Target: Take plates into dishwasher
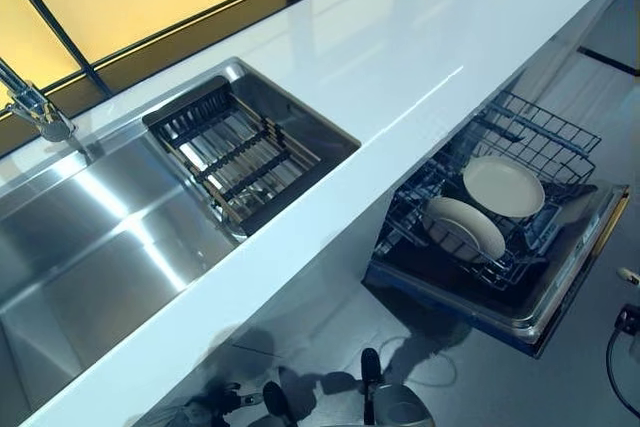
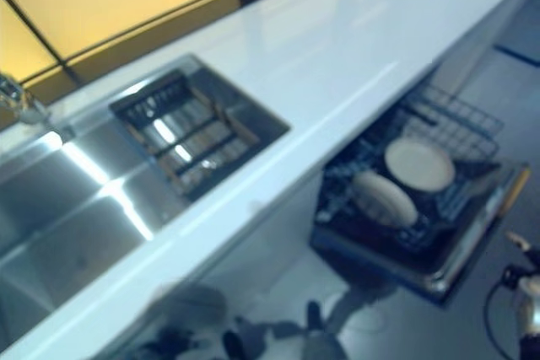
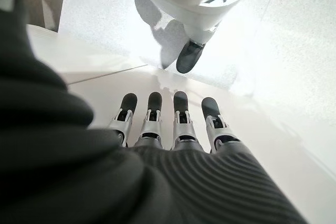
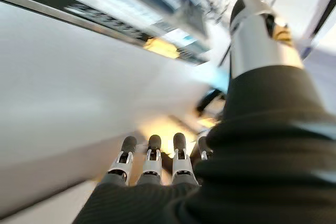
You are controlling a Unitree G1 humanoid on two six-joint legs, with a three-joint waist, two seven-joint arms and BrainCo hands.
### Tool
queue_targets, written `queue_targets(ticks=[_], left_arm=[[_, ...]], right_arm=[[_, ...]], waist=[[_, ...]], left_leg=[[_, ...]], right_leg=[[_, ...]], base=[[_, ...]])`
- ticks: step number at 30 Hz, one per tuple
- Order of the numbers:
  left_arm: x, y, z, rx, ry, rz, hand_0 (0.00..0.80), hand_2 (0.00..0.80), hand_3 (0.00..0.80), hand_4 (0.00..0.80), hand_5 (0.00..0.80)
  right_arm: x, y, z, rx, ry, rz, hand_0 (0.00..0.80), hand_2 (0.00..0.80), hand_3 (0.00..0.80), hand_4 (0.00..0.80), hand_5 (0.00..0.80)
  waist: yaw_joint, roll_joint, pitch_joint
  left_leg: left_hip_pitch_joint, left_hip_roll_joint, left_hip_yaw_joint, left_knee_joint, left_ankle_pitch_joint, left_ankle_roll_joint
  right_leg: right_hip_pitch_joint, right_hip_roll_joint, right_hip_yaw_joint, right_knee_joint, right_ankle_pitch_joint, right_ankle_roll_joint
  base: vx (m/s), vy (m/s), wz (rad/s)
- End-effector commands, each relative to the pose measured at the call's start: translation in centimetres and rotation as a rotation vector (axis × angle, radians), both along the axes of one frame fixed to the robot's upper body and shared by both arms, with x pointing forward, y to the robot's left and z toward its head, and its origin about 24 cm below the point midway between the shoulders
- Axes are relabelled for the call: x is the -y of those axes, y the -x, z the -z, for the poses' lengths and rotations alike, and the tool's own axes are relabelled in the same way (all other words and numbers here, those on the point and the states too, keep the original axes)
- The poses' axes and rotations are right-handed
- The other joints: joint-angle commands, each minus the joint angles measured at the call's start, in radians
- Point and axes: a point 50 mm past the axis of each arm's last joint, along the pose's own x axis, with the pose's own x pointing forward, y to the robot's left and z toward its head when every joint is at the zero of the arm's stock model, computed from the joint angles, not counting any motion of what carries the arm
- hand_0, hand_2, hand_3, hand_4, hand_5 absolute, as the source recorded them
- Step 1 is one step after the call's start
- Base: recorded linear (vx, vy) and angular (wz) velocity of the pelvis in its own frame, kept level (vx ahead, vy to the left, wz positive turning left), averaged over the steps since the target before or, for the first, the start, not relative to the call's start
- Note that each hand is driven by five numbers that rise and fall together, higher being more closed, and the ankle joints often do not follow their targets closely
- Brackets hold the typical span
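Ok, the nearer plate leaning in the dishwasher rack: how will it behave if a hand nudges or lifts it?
The nearer plate looks rigid and glazed, so probably slippery and breakable. It leans on the rack wires, so a nudge would likely tip it or slide it, perhaps toward the other plate.

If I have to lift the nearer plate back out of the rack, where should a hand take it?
Probably the upper rim of the nearer plate, from above: it leans in the dishwasher rack, lower edge among wires, the other plate close behind.
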Motion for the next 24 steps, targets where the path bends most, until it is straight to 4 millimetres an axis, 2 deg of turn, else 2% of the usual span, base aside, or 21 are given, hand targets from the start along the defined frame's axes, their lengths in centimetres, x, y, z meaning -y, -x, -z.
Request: queue_targets(ticks=[1, 5, 6, 9, 11, 14, 19, 24], left_arm=[[-1.5, -4.9, -2.0, 0.158, -0.050, -0.018, 0.000, 0.000, 0.000, 0.000, 0.000], [-1.0, -5.4, -2.0, 0.172, -0.036, -0.014, 0.000, 0.000, 0.000, 0.000, 0.000], [-0.9, -5.4, -2.0, 0.173, -0.034, -0.014, 0.000, 0.000, 0.000, 0.000, 0.000], [-0.2, -6.1, -2.2, 0.193, -0.010, -0.012, 0.000, 0.000, 0.000, 0.000, 0.000], [0.2, -6.4, -2.3, 0.201, 0.000, -0.011, 0.000, 0.000, 0.000, 0.000, 0.000], [1.0, -7.1, -2.6, 0.230, 0.029, -0.004, 0.000, 0.000, 0.000, 0.000, 0.000], [1.4, -7.7, -3.1, 0.263, 0.059, 0.004, 0.000, 0.000, 0.000, 0.000, 0.000], [1.7, -7.3, -3.0, 0.262, 0.079, 0.022, 0.000, 0.000, 0.000, 0.000, 0.000]], right_arm=[[0.7, 0.1, -0.3, 0.128, -0.030, 0.127, 0.000, 0.000, 0.000, 0.000, 0.000], [1.0, 2.6, 2.0, 0.113, -0.101, 0.257, 0.000, 0.000, 0.000, 0.000, 0.000], [1.0, 2.7, 2.0, 0.116, -0.104, 0.262, 0.000, 0.000, 0.000, 0.000, 0.000], [1.2, 3.7, 2.9, 0.119, -0.151, 0.277, 0.000, 0.000, 0.000, 0.000, 0.000], [1.0, 3.6, 3.2, 0.124, -0.168, 0.260, 0.000, 0.000, 0.000, 0.000, 0.000], [0.1, 2.3, 3.9, 0.162, -0.196, 0.173, 0.000, 0.000, 0.000, 0.000, 0.000], [-1.4, 0.1, 4.1, 0.232, -0.197, 0.064, 0.000, 0.000, 0.000, 0.000, 0.000], [-2.5, -2.0, 3.8, 0.264, -0.178, -0.040, 0.000, 0.000, 0.000, 0.000, 0.000]], waist=[[-0.013, -0.005, 0.017], [-0.017, 0.036, 0.028], [-0.017, 0.038, 0.029], [-0.019, 0.081, 0.043], [-0.018, 0.098, 0.052], [-0.015, 0.143, 0.080], [-0.006, 0.191, 0.120], [0.011, 0.219, 0.138]], left_leg=[[0.099, 0.027, 0.032, 0.005, -0.072, -0.033], [0.092, 0.019, 0.020, 0.008, -0.066, -0.034], [0.091, 0.019, 0.019, 0.007, -0.065, -0.034], [0.079, 0.009, 0.005, 0.008, -0.057, -0.037], [0.071, 0.004, -0.002, 0.008, -0.053, -0.038], [0.044, -0.009, -0.016, 0.011, -0.041, -0.040], [0.010, -0.030, -0.031, 0.009, -0.029, -0.038], [-0.015, -0.045, -0.043, 0.006, -0.021, -0.036]], right_leg=[[0.021, -0.021, -0.027, 0.081, -0.112, 0.041], [0.006, -0.031, -0.024, 0.108, -0.127, 0.037], [0.005, -0.031, -0.024, 0.110, -0.127, 0.037], [-0.010, -0.043, -0.024, 0.125, -0.137, 0.034], [-0.018, -0.047, -0.024, 0.129, -0.140, 0.032], [-0.045, -0.062, -0.025, 0.138, -0.143, 0.028], [-0.070, -0.072, -0.026, 0.137, -0.141, 0.026], [-0.077, -0.074, -0.033, 0.121, -0.135, 0.026]], base=[[0.000, 0.000, 0.00], [0.000, 0.000, 0.00], [0.000, 0.000, 0.00], [-0.036, 0.042, 0.01], [-0.069, 0.035, 0.03], [-0.108, 0.029, 0.02], [-0.099, -0.006, 0.01], [-0.050, -0.013, -0.04]])
